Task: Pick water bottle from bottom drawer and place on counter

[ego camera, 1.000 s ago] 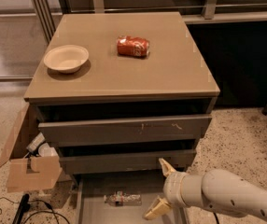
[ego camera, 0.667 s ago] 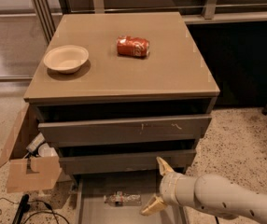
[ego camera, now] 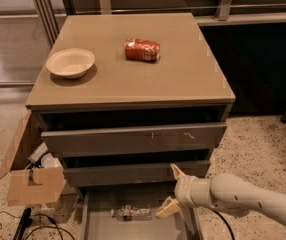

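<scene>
We find the water bottle (ego camera: 130, 213) lying flat in the bottom drawer (ego camera: 85, 215), at eight o'clock from the gripper (ego camera: 166, 191), just beside its lower finger. Jaws stand apart. The drawer's near end is cut off; we cannot make out the bottle's cap.

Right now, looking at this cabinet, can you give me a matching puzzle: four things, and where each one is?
Things:
1. water bottle
2. red soda can
3. bowl
4. gripper

Places:
A. left side of the counter
B. over the bottom drawer, just right of the bottle, jaws open
C. lying on the drawer floor
D. on its side, mid-counter

Pairs: 1-C, 2-D, 3-A, 4-B
</scene>
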{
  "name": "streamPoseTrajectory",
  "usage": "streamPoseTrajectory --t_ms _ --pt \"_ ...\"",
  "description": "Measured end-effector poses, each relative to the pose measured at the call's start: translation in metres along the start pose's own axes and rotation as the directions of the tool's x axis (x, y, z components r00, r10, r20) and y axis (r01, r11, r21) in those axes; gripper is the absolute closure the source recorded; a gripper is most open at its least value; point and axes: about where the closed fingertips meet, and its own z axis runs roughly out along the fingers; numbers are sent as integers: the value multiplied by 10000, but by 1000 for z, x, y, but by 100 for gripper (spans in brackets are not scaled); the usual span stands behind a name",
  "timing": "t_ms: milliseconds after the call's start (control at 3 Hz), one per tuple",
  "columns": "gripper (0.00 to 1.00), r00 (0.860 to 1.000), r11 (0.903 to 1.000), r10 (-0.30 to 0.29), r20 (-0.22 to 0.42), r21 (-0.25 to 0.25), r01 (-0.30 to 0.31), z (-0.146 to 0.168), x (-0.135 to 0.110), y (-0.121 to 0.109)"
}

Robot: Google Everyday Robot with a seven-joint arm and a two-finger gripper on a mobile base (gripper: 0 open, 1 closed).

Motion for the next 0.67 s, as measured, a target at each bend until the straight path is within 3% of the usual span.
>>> streamPoseTrajectory --t_ms 333,667 --pt "0 9968 9966 539 583 -660 -500 12 21 -26" --pt "0 9925 9933 587 1068 -1057 -474 9 12 -46"
